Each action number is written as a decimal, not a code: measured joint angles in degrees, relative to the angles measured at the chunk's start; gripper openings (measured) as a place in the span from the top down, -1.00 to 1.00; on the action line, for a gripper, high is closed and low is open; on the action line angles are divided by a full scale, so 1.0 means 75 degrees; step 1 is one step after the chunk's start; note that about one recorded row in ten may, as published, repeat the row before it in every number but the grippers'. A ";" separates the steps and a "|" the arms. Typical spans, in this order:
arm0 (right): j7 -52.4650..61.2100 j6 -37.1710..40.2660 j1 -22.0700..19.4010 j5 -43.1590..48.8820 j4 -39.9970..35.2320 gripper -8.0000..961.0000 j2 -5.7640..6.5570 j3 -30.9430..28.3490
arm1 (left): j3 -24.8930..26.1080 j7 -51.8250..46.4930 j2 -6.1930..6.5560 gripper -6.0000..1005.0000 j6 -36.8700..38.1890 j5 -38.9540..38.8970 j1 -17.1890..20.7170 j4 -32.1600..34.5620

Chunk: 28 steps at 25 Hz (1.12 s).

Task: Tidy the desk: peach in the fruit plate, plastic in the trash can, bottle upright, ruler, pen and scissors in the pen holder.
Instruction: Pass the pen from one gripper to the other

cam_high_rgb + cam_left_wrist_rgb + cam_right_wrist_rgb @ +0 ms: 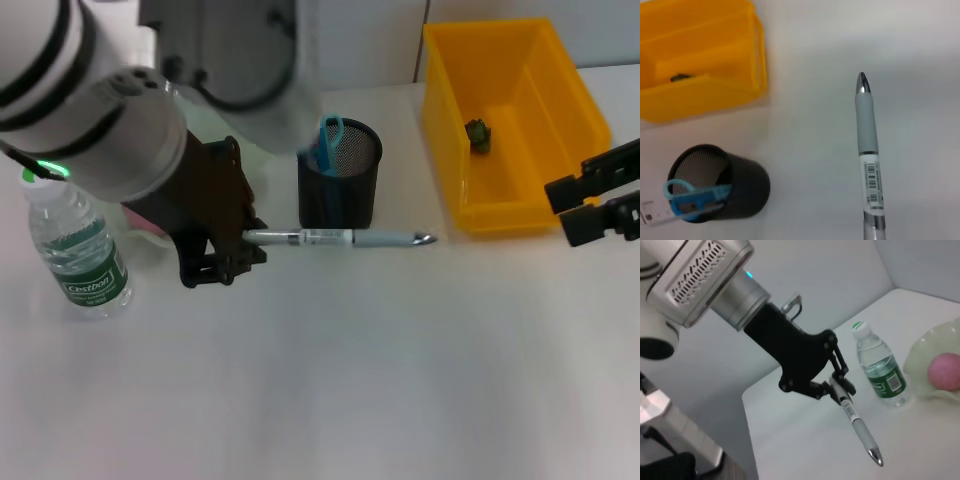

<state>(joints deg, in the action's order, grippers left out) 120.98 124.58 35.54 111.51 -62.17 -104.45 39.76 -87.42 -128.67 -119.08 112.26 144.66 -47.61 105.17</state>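
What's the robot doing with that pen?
The left gripper is shut on the pen, holding it level in the air in front of the black pen holder. The blue scissors already stand in the holder. The bottle is upright, the peach sits in the fruit plate, and something small lies in the yellow trash can. The right gripper waits, open, beside that can.
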 joint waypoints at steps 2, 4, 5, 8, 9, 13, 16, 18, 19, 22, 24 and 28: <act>-0.0159 -0.0001 0.0000 0.0039 -0.0032 -0.13 -0.0037 0.0055 | -0.0293 -0.0083 -0.0002 0.68 0.0161 0.0265 -0.0141 0.0146; -0.0291 -0.0006 0.0011 0.0105 -0.0039 -0.13 -0.0064 0.0071 | -0.1093 -0.0262 -0.0004 0.68 0.0304 0.1014 -0.0360 0.0367; -0.0359 -0.0013 0.0030 0.0155 -0.0040 -0.13 -0.0076 0.0071 | -0.1233 -0.0292 -0.0006 0.68 0.0306 0.1136 -0.0377 0.0408; -0.0486 -0.0026 0.0107 0.0436 -0.0054 -0.13 -0.0146 0.0093 | -0.1916 -0.0487 -0.0013 0.68 0.0284 0.1931 -0.0497 0.0579; -0.0486 -0.0026 0.0107 0.0436 -0.0054 -0.13 -0.0146 0.0093 | -0.1916 -0.0487 -0.0013 0.68 0.0284 0.1931 -0.0497 0.0579; -0.0490 0.0018 0.0121 0.0494 -0.0084 -0.13 -0.0173 0.0157 | -0.2036 -0.0520 -0.0013 0.68 0.0185 0.2247 -0.0524 0.0584; -0.0490 0.0017 0.0133 0.0496 -0.0075 -0.13 -0.0173 0.0163 | -0.2091 -0.0543 -0.0014 0.68 0.0105 0.2371 -0.0520 0.0587; -0.0490 0.0000 0.0140 0.0498 -0.0087 -0.13 -0.0181 0.0171 | -0.2151 -0.0548 -0.0014 0.67 0.0012 0.2424 -0.0491 0.0636; -0.0490 0.0000 0.0140 0.0498 -0.0087 -0.13 -0.0181 0.0171 | -0.2151 -0.0548 -0.0014 0.67 0.0012 0.2424 -0.0491 0.0636; -0.0493 -0.0039 0.0163 0.0501 -0.0117 -0.13 -0.0182 0.0172 | -0.2391 -0.0505 -0.0014 0.67 -0.0347 0.2594 -0.0307 0.0923; -0.0492 -0.0061 0.0207 0.0503 -0.0117 -0.13 -0.0171 0.0172 | -0.2586 -0.0445 -0.0014 0.67 -0.0633 0.2744 -0.0226 0.0988; -0.0444 -0.0134 0.0281 0.0575 -0.0163 -0.13 -0.0134 0.0155 | -0.2700 -0.0346 -0.0014 0.67 -0.1060 0.2799 -0.0097 0.1002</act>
<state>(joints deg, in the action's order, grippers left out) 117.65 123.57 37.65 115.82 -63.39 -105.45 40.92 -107.68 -131.27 -119.18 104.31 165.65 -48.33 112.68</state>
